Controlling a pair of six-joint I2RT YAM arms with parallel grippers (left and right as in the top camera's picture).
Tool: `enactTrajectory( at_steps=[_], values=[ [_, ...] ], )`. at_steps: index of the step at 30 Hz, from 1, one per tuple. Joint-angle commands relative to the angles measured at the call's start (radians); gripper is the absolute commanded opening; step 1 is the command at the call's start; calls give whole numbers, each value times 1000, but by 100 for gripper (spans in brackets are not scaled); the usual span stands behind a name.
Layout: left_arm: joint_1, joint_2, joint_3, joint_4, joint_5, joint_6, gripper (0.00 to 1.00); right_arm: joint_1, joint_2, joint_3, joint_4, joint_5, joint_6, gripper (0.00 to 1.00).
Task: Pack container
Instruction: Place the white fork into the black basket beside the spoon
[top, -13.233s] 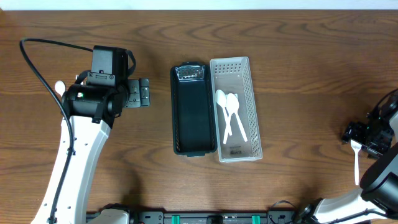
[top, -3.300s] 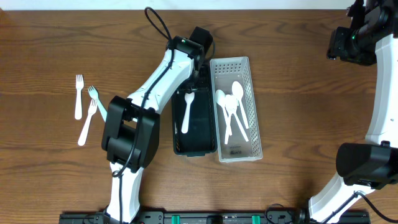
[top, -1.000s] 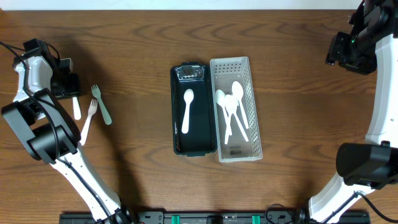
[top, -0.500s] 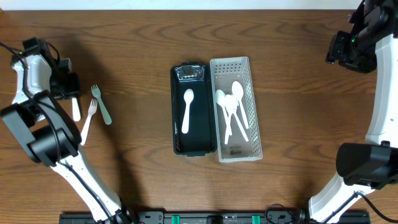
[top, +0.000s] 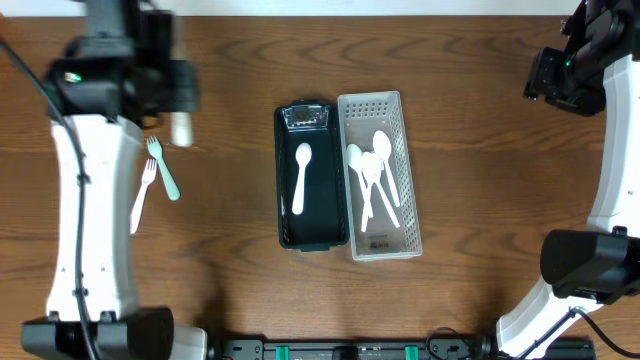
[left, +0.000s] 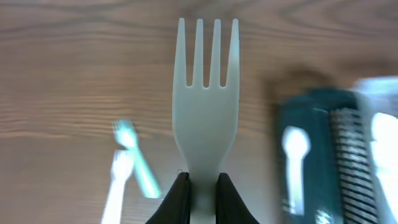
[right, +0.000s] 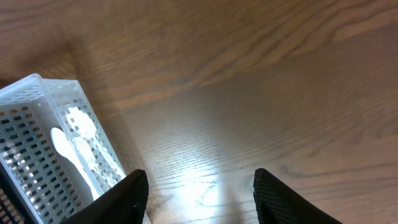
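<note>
My left gripper (left: 199, 182) is shut on the handle of a white plastic fork (left: 206, 106), tines pointing away from the camera. From overhead that fork (top: 182, 131) hangs under the left gripper (top: 181, 108), above the table left of the black container (top: 312, 225). A single white spoon (top: 302, 178) lies in the container. The left wrist view shows the container (left: 314, 124) blurred at the right. My right gripper (right: 199, 186) is open with nothing between its fingers, high at the far right (top: 552, 80).
A white perforated basket (top: 404, 180) with several white spoons (top: 372, 175) stands against the container's right side; its corner (right: 37, 99) shows in the right wrist view. A teal fork (top: 163, 168) and a white fork (top: 142, 192) lie on the wood at the left.
The left gripper closed on the white fork at the far left, lifted it off the table and swung right toward the container. The right arm rose and moved over the table.
</note>
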Motion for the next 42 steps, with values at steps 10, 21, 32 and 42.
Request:
enactTrajectory(
  at_steps=[10, 21, 32, 42],
  values=[
    [-401, 142, -23, -27, -2, -368, 6, 2, 2, -2, -13, -4, -83, 58],
    [-426, 425, -23, -19, -2, -497, 6, 2, 2, -3, -35, -4, -124, 58],
    [-423, 557, -23, -27, -5, -502, 9, 2, 2, -3, -35, -4, -128, 59],
    [-423, 512, -20, -61, -55, -393, 49, 1, 2, -3, -33, -3, -135, 59]
  ],
)
